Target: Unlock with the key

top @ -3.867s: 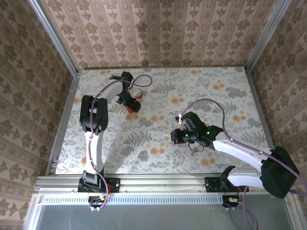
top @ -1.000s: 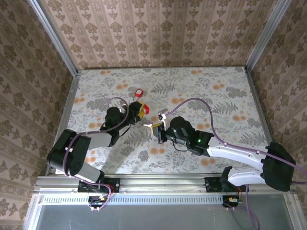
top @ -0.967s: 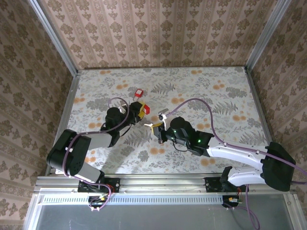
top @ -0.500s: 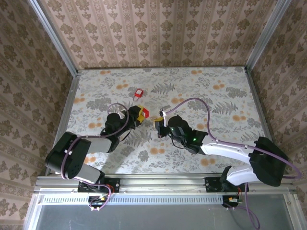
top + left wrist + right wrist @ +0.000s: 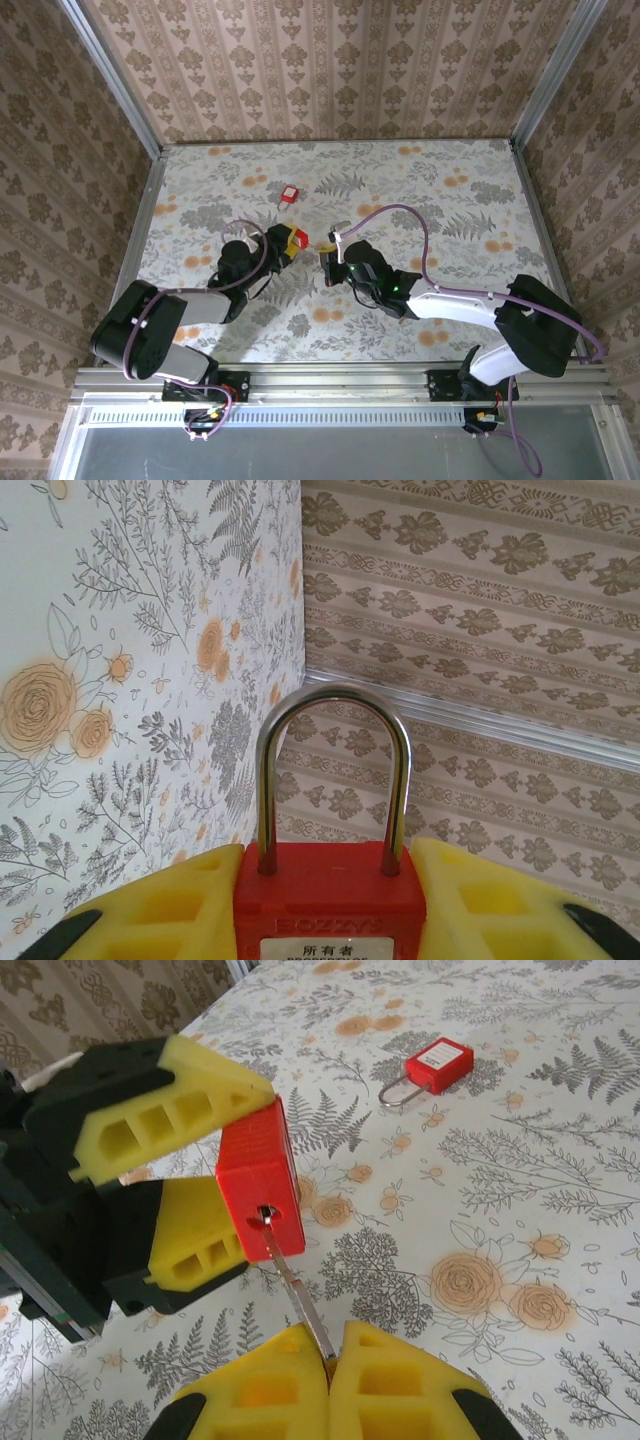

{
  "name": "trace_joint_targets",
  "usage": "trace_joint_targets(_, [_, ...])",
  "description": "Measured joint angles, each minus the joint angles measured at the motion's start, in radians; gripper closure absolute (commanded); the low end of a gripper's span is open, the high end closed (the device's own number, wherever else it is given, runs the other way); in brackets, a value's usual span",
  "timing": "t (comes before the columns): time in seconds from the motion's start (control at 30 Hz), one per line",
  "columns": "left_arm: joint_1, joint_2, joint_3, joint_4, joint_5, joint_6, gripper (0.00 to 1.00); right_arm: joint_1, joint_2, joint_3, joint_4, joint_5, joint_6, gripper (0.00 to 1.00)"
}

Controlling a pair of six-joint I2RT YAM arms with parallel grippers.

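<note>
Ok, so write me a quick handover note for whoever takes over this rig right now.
Left gripper: fingers clamped on the held padlock, whose shackle sits in both holes, so it is not yet unlocked.
Right gripper: shut on the key, with the shank sticking out.
The key tip is at the keyhole in the held padlock's bottom face; depth unclear.
The second padlock lies loose on the table.
Done: padlock and key picked up and brought together.
Left: seat the key fully, turn it, free the shackle.

Thin key (image 5: 296,1286), tip in red padlock (image 5: 258,1182) keyhole (head hidden)
</note>
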Motion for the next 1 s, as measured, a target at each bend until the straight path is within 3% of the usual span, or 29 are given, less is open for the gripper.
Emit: trace_joint_targets(1.0, [-0.002,-0.061,-0.013,-0.087,-0.087,0.001,1.00,-0.011,0.095,0.042,0.066,-0.034,0.034,1.00])
